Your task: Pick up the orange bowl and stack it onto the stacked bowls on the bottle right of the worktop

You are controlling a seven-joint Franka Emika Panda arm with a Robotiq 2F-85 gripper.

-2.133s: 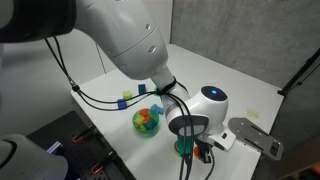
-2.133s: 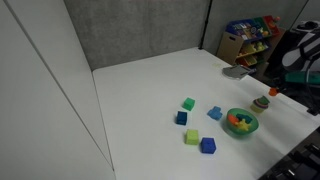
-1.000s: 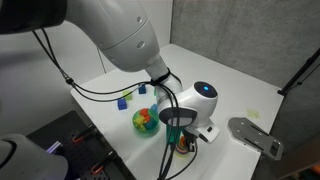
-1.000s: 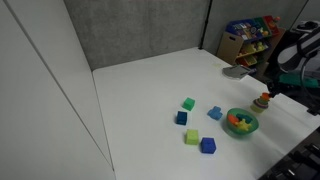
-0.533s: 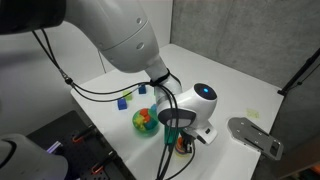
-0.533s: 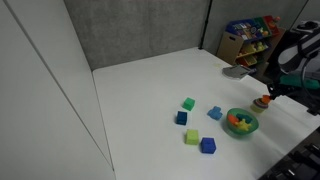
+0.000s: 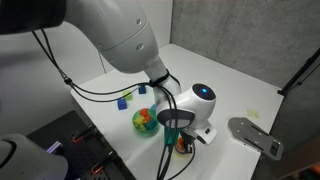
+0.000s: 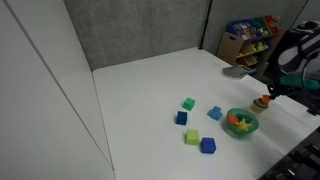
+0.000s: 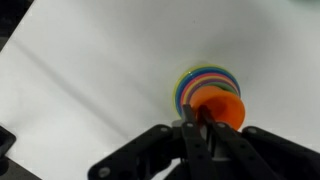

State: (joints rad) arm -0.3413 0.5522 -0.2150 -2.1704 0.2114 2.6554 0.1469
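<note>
Gripper [image 9: 204,122] fingers pinched together on orange bowl [image 9: 225,108] rim; bowl directly over stacked bowls [image 9: 198,82], contact unclear; teal bowl [image 8: 241,122] near, on worktop [image 8: 150,90]

Even bright light, soft shadows, wrist view perhaps slightly blurred

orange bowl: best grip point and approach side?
Pinch its rim, one finger inside and one outside, coming straight down from above. The orange bowl is tiny and round, so its thin wall is the easiest edge to bite. The pincer seems to hold it this way in the wrist view, right over the stacked bowls.
</note>
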